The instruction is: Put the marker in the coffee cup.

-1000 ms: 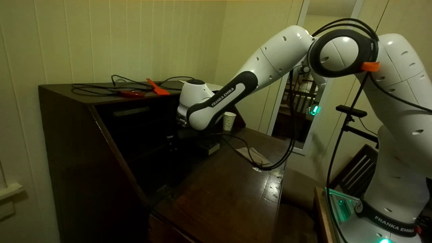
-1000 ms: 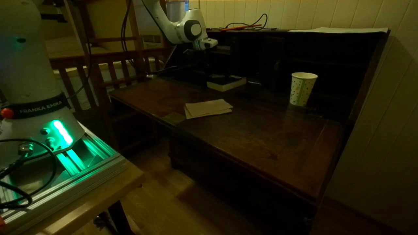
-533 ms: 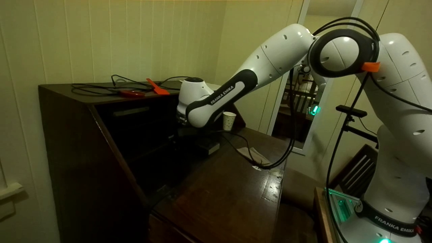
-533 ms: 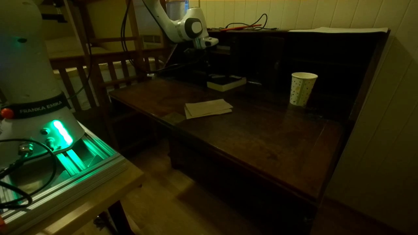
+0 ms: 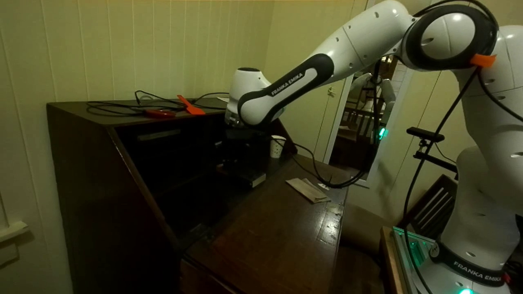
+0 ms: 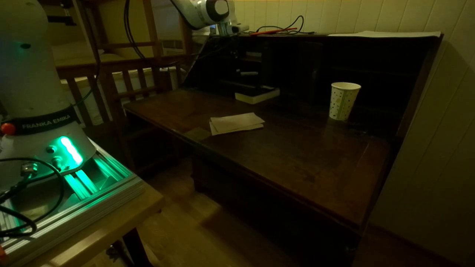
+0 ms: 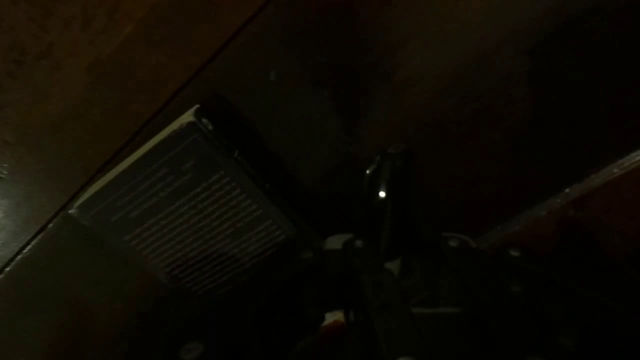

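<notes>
The coffee cup is a pale paper cup with small dots. It stands upright on the desk at the cubby's far end in an exterior view [image 5: 276, 148] and at the right in an exterior view [image 6: 343, 102]. My gripper [image 6: 238, 69] is inside the dark cubby, above and behind the book and well apart from the cup. A short pale stick, the marker [image 6: 249, 73], lies level at its fingertips, and the jaws look shut on it. In the wrist view the jaws [image 7: 387, 210] are very dark, and their grip is hard to make out.
A thick dark book [image 6: 258, 95] lies below my gripper and also shows in the wrist view [image 7: 200, 210]. A folded pale card [image 6: 237, 123] lies on the desk [image 6: 297, 159]. The desk's top shelf holds cables and a red tool [image 5: 191, 106]. Arm cables [image 5: 335, 184] hang over the desk.
The arm has risen and drawn back toward its base. The gripper is higher in the cubby, and the pale marker now shows at its fingertips. The cup, book and card have not moved.
</notes>
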Available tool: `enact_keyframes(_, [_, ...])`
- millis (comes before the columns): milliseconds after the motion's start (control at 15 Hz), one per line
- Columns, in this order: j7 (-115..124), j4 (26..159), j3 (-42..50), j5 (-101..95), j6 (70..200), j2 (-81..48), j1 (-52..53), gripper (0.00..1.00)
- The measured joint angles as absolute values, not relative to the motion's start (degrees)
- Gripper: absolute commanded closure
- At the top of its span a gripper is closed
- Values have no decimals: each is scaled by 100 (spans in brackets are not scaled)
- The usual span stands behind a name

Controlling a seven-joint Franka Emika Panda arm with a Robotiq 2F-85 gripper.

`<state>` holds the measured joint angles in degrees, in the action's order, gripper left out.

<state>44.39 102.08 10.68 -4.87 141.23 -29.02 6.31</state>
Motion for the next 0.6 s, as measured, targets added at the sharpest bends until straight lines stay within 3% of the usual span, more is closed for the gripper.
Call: enact_keyframes(600, [5991,11053,1368,-853,13363,-1851,558,92])
